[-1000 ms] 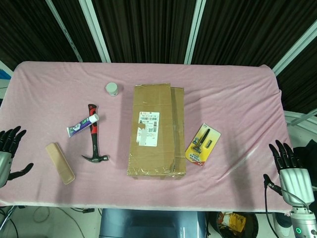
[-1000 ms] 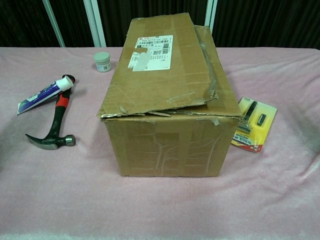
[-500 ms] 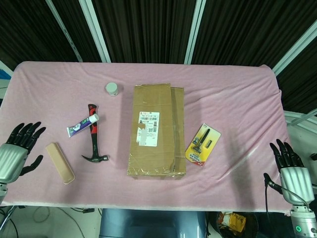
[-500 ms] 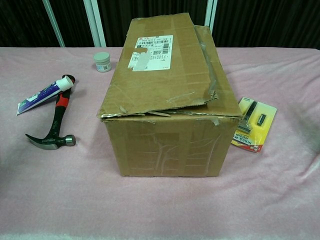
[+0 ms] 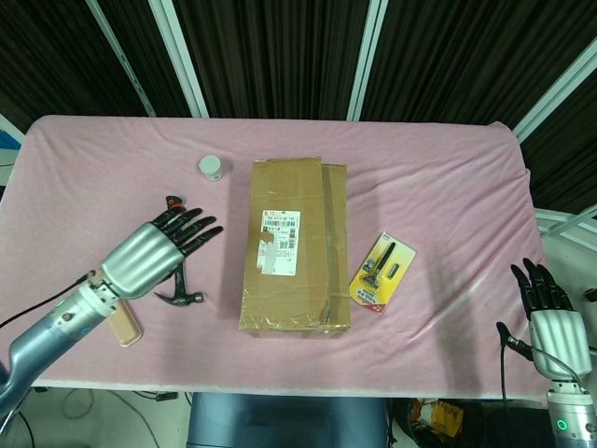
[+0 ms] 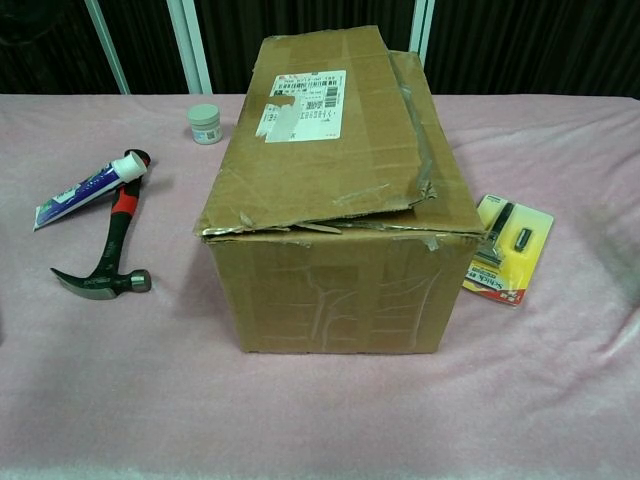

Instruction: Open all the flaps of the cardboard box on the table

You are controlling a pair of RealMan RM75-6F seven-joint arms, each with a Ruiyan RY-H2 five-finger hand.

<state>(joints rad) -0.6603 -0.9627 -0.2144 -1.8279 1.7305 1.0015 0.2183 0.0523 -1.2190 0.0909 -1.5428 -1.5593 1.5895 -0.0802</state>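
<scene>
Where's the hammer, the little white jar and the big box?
hammer [image 6: 101, 282], chest view, on its metal head.
little white jar [image 6: 205, 123], chest view, on its side.
cardboard box [image 6: 330, 295], chest view, on its front wall.

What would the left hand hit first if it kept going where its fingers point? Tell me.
Probably the cardboard box. In the head view the left hand hovers over the hammer, fingers aimed right and slightly away, toward the box's left side. Its height is unclear, so it might pass above.
</scene>
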